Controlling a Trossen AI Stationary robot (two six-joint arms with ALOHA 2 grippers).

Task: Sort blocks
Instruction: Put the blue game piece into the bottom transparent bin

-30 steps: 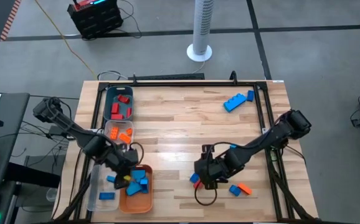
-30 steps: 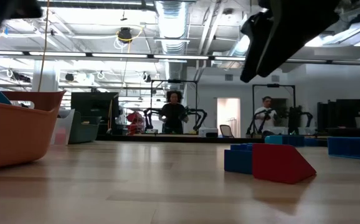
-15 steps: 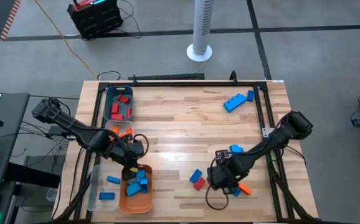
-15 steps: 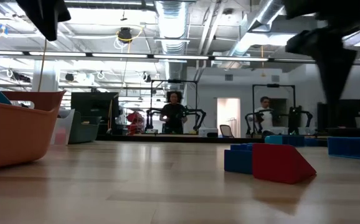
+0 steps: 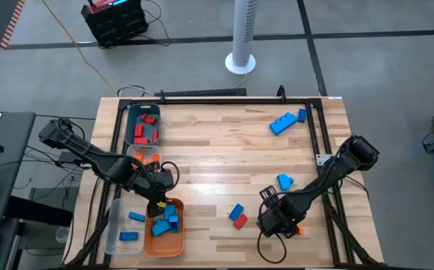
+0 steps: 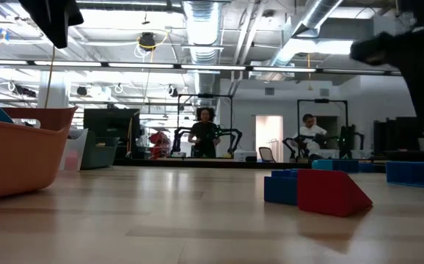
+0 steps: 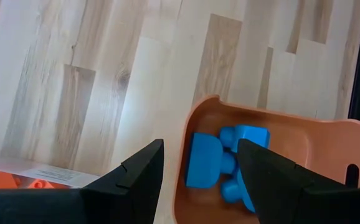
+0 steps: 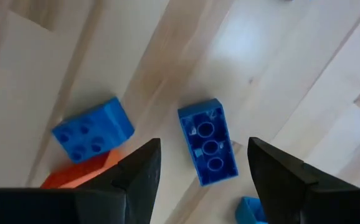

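The left gripper (image 5: 159, 196) hangs empty with its fingers spread above the orange tray (image 7: 329, 134), probably because blue blocks (image 7: 203, 160) collect there. Red and orange blocks fill the bins (image 5: 143, 124) behind. The right gripper (image 8: 198, 163), fingers parted and holding nothing, hovers over an upturned blue block (image 8: 207, 142), seemingly lined up to pick it. No writing is legible anywhere.

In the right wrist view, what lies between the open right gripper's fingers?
An upside-down blue studded brick lies on bare wood table between the open right gripper fingers, untouched.
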